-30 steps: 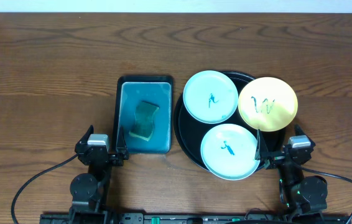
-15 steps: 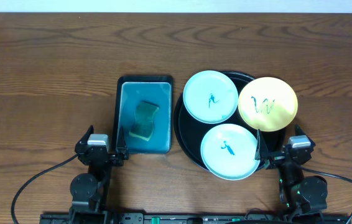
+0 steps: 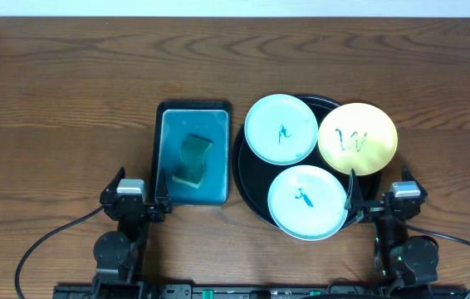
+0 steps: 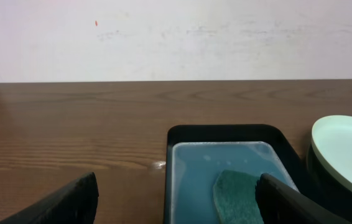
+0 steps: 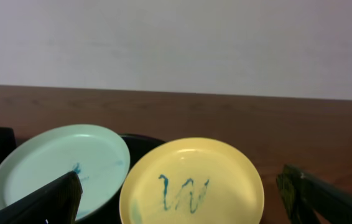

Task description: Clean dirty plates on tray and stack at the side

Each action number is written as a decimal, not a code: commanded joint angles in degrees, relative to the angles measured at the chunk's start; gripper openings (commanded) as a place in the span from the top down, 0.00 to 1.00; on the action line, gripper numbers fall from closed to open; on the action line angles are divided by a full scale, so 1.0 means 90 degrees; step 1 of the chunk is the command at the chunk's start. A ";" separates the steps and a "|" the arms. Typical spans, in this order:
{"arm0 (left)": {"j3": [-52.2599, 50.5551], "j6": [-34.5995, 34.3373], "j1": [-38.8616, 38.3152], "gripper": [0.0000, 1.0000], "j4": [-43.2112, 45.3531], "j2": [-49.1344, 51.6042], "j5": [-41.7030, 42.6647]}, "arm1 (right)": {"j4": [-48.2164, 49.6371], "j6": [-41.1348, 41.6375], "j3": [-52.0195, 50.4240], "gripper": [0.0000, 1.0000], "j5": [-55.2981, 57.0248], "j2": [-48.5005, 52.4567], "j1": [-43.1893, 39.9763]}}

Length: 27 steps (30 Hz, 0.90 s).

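Brown wood-grain counter [image 3: 61,100] all around, and the round black tray [image 3: 247,178] sits right of centre with all three plates on it: one mint plate [image 3: 281,126] at the far left, the yellow plate [image 3: 357,139] hanging over the right rim, another mint plate [image 3: 305,202] nearest the arms. Each carries a teal scribble. Left of it, a sponge [image 3: 193,159] lies in the teal sponge tray [image 3: 173,133]. Left jaws and right jaws are both spread wide, gripping nothing.
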 commanded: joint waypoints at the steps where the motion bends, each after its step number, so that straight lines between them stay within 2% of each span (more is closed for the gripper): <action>1: -0.0104 0.0085 0.0032 0.18 -0.0257 -0.0039 -0.0034 | 0.0092 -0.0073 -0.0007 0.01 -0.0022 0.0002 0.0061; 7: -0.0104 0.0085 0.0032 0.18 -0.0257 -0.0039 -0.0034 | -0.0066 -0.0075 0.0019 0.01 0.0175 0.0010 0.0061; 14: -0.0104 0.0085 0.0032 0.18 -0.0257 -0.0039 -0.0034 | -0.0804 -0.0073 0.0539 0.01 0.0464 0.0355 0.0061; 27: -0.0104 0.0085 0.0032 0.18 -0.0257 -0.0039 -0.0034 | -0.1634 -0.0002 0.2363 0.01 0.0340 0.2805 0.0061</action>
